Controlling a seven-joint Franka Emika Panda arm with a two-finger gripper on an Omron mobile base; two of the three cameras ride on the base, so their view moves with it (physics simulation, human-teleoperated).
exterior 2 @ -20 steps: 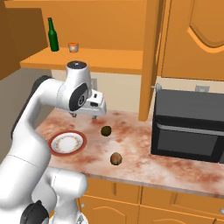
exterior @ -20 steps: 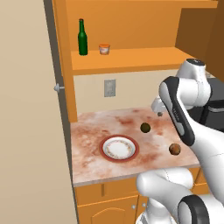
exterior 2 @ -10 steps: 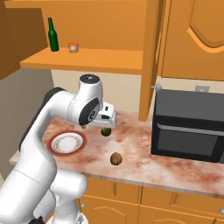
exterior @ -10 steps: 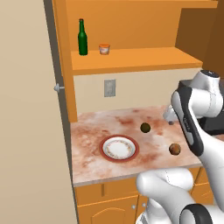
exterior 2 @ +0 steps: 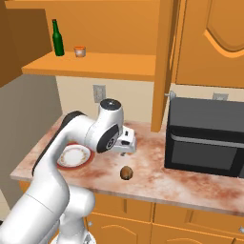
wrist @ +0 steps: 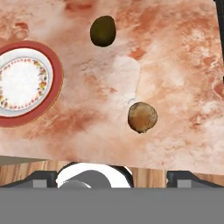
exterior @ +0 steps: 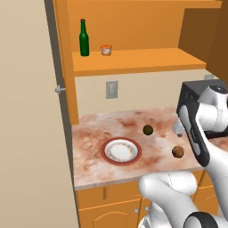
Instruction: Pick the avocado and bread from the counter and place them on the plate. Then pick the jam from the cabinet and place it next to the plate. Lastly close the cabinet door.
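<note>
A home kitchen is showing here: orange wooden wall cabinets (exterior 2: 209,43) are hanging over a pale, reddish-stained stone worktop (exterior: 129,129). A black microwave oven (exterior 2: 206,137) is sitting on it (beside a wall socket (exterior: 111,89)).

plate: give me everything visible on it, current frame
The plate is round and white with a broad red-brown rim and a faint dotted pattern ring inside, looking like glazed ceramic. It lies flat on the counter, toward its left front, and holds nothing. The avocado and the bread sit apart from it on the worktop to its right, neither touching it. In the hand view it sits at the left edge, partly cut off.
</note>
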